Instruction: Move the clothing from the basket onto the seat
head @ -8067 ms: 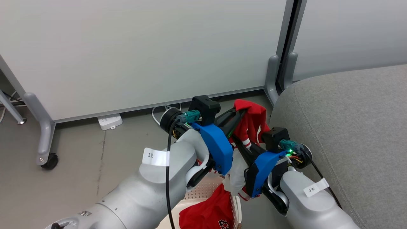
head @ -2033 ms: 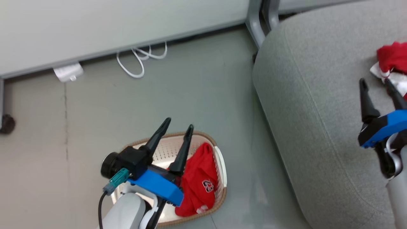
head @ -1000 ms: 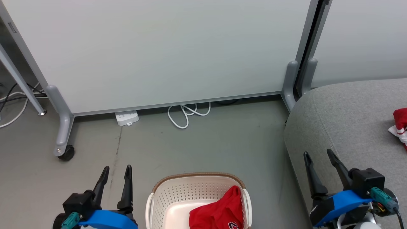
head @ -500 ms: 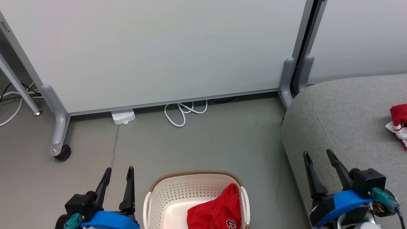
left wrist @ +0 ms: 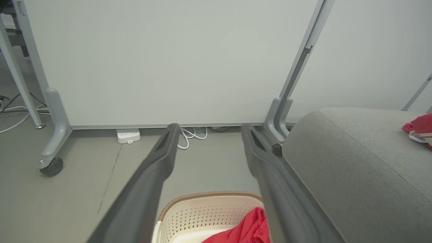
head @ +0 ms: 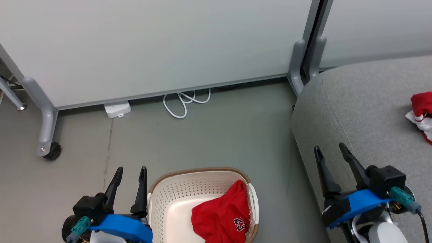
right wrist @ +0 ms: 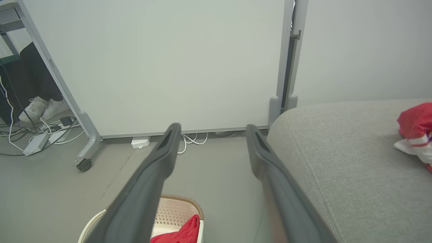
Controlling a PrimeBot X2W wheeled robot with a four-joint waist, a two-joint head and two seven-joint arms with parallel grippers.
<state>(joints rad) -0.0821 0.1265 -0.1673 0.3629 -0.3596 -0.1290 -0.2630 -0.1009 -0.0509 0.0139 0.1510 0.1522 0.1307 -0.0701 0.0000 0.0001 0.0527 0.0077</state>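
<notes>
The cream-white basket (head: 158, 199) with its brown rim sits on the floor at the bottom centre. Inside it lies a red garment with "23" (head: 221, 217). A second red garment with white striped trim (head: 420, 113) rests on the light-grey seat (head: 371, 111) at the right edge. My left gripper (head: 131, 172) stands open just left of the basket, holding nothing. At the seat's near left edge my right gripper (head: 330, 150) is open and empty too. The wrist views also show the basket (left wrist: 209, 206) (right wrist: 168, 207) and the trimmed garment (left wrist: 418, 130) (right wrist: 413, 131).
A white partition panel (head: 152, 44) on grey wheeled legs (head: 47, 135) stands behind. A white power strip (head: 117, 109) and a coiled white cable (head: 184, 101) lie on the floor below it. A person's white shoes (right wrist: 42, 108) and loose cables (right wrist: 37, 135) sit beyond the panel's left end.
The head camera has tilted and shifted, so everything sits higher and leftward in view. Eight seconds ago both grippers held the trimmed garment; it now lies on the seat and both are open.
</notes>
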